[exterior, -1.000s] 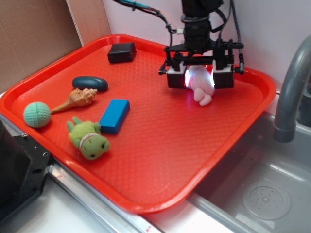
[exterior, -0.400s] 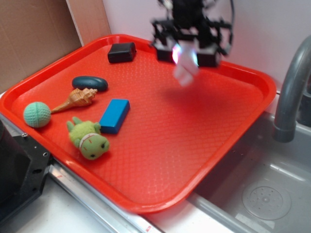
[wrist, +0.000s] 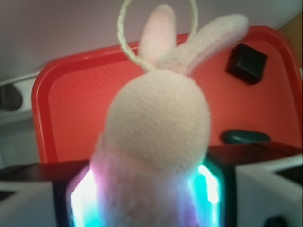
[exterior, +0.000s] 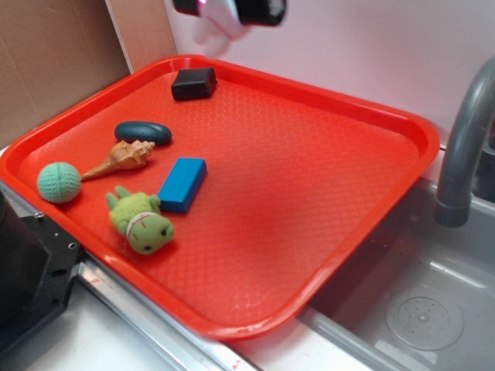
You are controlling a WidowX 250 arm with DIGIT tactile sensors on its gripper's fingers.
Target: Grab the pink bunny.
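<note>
The pink bunny [wrist: 158, 127] fills the wrist view, its ears and thin white loop pointing up, its body squeezed between the two lit pads of my gripper [wrist: 147, 194]. In the exterior view my gripper [exterior: 224, 9] is at the very top edge, high above the back part of the red tray [exterior: 402, 124]. It is mostly cut off by the frame. The pink bunny [exterior: 215, 29] hangs below it, blurred, well clear of the tray.
On the tray lie a black block [exterior: 193, 83], a dark teal oval [exterior: 143, 132], a seashell [exterior: 124, 158], a teal knitted ball [exterior: 59, 182], a blue block [exterior: 182, 184] and a green plush toy [exterior: 141, 220]. A sink [exterior: 418, 301] and grey faucet [exterior: 460, 147] stand at the right.
My gripper has risen and moved left toward the back of the tray, carrying the pink bunny up off the tray surface to the top of the frame.
</note>
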